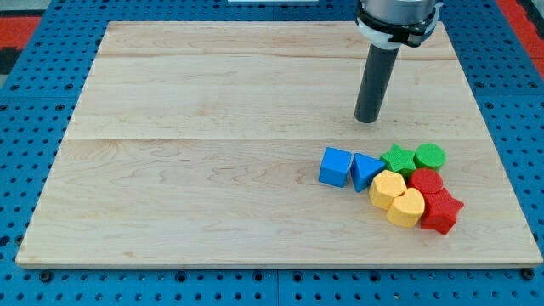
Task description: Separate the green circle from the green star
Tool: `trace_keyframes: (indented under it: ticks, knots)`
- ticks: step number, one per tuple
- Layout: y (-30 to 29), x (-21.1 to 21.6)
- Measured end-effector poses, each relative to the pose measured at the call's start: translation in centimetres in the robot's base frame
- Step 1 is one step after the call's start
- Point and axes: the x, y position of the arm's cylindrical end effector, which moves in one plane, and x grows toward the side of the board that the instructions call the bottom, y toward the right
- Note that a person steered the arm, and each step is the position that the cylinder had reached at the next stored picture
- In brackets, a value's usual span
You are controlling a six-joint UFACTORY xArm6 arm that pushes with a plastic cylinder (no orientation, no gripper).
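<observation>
At worktop [212, 170] right: green star [397, 159] touching green circle [430, 156], both in block cluster. My tip [367, 121] above-left of star, apart. No fingers on rig, rod only. Separation not yet begun.

The counter [212, 127] was seen as pale, smooth, matt wood; the rod [374, 81] looked dark and matt.

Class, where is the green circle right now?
The green circle sits at the cluster's upper right, touching the green star on its left, above the red blocks.
</observation>
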Motion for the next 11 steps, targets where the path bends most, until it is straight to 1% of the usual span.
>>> trace_keyframes:
  ticks: [1, 2, 3, 4, 5, 6, 7, 8, 9, 10, 11]
  knots:
    - [0.2, -0.1]
    - [2.1, -0.9]
    - [6.1, -0.8]
    - [9.7, 6.1]
    - [10.3, 13.2]
    - [7.3, 13.5]
    - [6.6, 12.5]
    - [6.2, 10.7]
    - [2.8, 9.2]
    - [3.5, 9.3]
    - [5.8, 10.0]
